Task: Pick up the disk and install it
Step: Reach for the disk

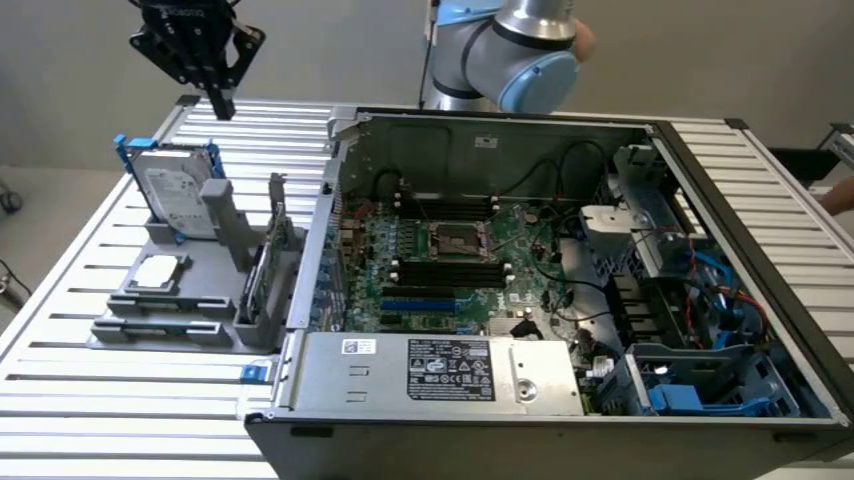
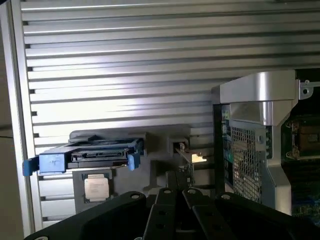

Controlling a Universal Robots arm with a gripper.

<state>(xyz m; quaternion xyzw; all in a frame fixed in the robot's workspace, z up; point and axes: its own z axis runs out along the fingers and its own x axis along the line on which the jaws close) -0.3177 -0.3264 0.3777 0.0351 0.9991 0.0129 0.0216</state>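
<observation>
The disk (image 1: 174,190), a silver hard drive with a white label in a blue carrier, stands upright in a grey holder (image 1: 180,300) at the exterior view's left. In the wrist view the disk (image 2: 92,155) appears edge-on, its blue carrier ends showing at both sides. My gripper (image 1: 218,100) hangs in the air above and a little behind the disk, fingers together and holding nothing. The shut fingers (image 2: 175,197) point down toward the holder.
An open computer case (image 1: 534,270) with motherboard, cables and blue drive bays (image 1: 694,390) fills the exterior view's right. A small square silver chip (image 1: 158,270) lies on the grey holder, beside an upright card (image 1: 274,260). The slatted metal table (image 1: 80,400) lies all around.
</observation>
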